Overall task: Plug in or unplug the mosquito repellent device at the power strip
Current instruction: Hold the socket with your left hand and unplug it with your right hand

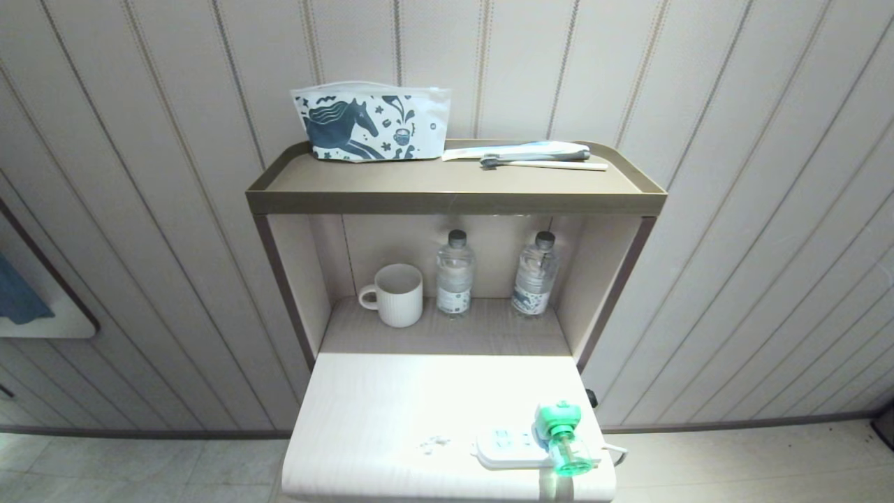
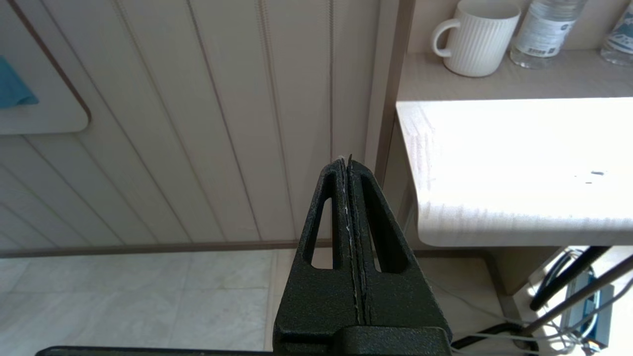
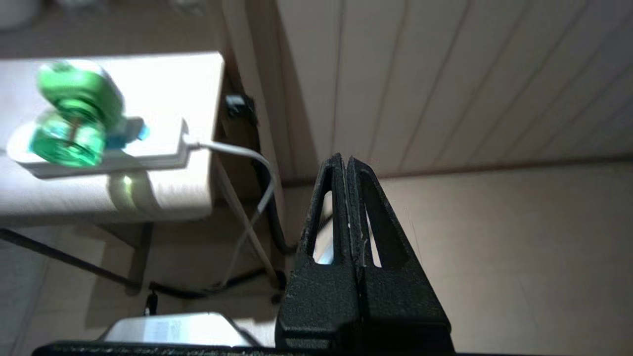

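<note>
The mosquito repellent device [image 1: 563, 436], green and white with a clear green bottle, sits plugged into the right end of the white power strip [image 1: 510, 449] near the front right corner of the pale table [image 1: 391, 419]. The right wrist view shows the device [image 3: 74, 118] on the strip [image 3: 148, 153], with its white cord [image 3: 242, 153] hanging off the table edge. My right gripper [image 3: 344, 159] is shut and empty, low beside the table's right side, apart from the device. My left gripper [image 2: 345, 160] is shut and empty, low off the table's left edge. Neither arm shows in the head view.
A white mug [image 1: 396, 294] and two clear water bottles [image 1: 455, 272] [image 1: 535, 274] stand in the niche behind the table. On the top shelf [image 1: 454, 192] lie a patterned pouch [image 1: 374, 126] and toothbrush items [image 1: 538, 155]. Cables and frame bars run under the table [image 3: 217, 287].
</note>
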### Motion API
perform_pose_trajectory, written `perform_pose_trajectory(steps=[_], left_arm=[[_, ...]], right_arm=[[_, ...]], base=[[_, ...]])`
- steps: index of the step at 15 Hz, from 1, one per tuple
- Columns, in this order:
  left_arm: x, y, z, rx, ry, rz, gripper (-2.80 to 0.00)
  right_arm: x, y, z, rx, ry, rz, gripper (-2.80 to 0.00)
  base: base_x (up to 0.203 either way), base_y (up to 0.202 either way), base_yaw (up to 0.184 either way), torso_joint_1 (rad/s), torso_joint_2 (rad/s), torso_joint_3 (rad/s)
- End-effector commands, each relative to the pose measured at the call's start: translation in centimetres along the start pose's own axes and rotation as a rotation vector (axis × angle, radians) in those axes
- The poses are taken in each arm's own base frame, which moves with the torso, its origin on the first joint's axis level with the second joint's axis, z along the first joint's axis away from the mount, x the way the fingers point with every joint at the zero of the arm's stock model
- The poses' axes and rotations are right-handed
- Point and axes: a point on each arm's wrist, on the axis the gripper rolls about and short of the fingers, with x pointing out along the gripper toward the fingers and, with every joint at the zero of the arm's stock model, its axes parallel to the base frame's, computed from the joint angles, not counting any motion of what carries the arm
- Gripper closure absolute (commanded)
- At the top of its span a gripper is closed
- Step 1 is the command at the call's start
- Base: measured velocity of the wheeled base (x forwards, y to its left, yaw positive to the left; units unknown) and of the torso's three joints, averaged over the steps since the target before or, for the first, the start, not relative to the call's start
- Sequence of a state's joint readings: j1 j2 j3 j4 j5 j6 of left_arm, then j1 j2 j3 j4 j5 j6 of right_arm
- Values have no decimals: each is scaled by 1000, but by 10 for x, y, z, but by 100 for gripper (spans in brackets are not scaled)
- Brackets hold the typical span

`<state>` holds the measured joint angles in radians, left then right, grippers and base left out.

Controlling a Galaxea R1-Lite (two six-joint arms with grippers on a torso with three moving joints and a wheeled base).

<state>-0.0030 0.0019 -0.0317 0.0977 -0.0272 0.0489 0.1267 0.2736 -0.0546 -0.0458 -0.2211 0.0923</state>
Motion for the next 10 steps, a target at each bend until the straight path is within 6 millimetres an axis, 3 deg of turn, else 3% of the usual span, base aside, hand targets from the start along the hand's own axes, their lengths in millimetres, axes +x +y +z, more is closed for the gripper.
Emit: perform_pose_trajectory(steps=[1, 5, 10], left_arm=[[0, 0, 0, 0, 0, -2, 0], [0, 0, 0, 0, 0, 0, 0], [0, 0, 0, 0, 0, 0, 0]], right_arm=[[1, 3, -3, -22, -60, 65, 0], [-18, 1, -25, -65, -158, 103, 0], [-17, 1, -27, -73, -154, 100, 0]], base=[[0, 0, 0, 0, 0, 0], [0, 0, 0, 0, 0, 0], [0, 0, 0, 0, 0, 0]])
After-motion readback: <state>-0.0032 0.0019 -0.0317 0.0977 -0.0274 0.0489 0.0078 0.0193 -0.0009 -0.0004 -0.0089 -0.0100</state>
